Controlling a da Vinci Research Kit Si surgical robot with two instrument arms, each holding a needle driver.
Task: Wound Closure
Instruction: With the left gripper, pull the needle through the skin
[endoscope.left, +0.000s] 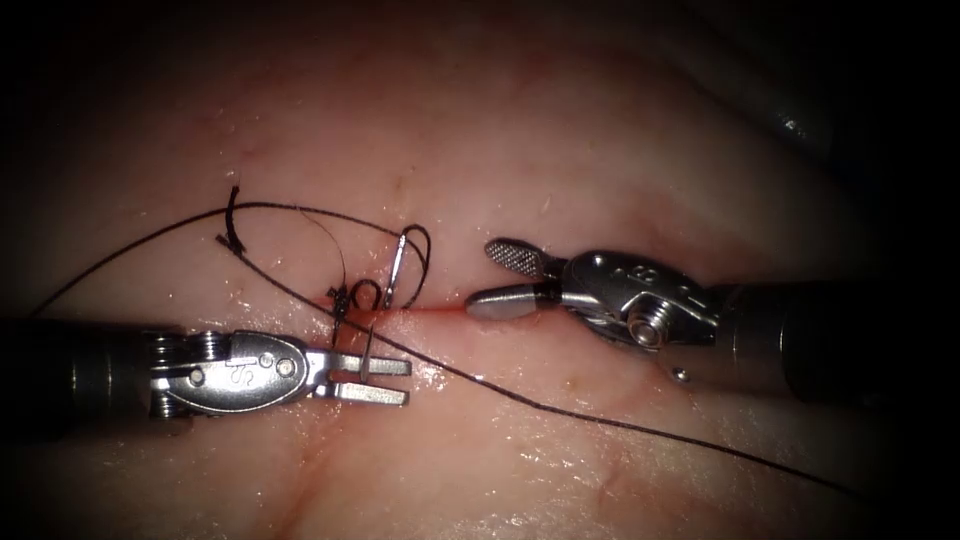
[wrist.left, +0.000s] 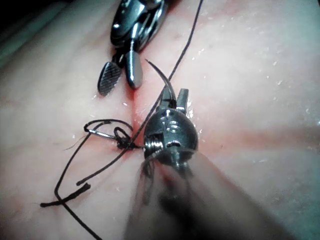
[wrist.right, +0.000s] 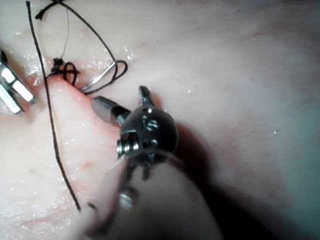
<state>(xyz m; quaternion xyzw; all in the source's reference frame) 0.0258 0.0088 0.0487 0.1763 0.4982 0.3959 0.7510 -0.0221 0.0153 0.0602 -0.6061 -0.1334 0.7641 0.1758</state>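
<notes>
Curved needle (endoscope.left: 396, 268) arcs over the cut (endoscope.left: 440, 312) just right of the knot (endoscope.left: 341, 296), tail up near the cut's left end and lower curve in the left gripper (endoscope.left: 385, 380), whose jaws are open around it; whether any of it sits in the tissue (endoscope.left: 560, 150) I can't tell. Right gripper (endoscope.left: 490, 275) is wide open, holding nothing, just right of the needle. One knotted stitch with cut tails is done; the cut to its right looks unclosed, thread (endoscope.left: 600, 420) trailing slack.

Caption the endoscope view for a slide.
Left tool's jaws are open around the curved steel needle near its tip; right tool open beside the red cut.
</notes>
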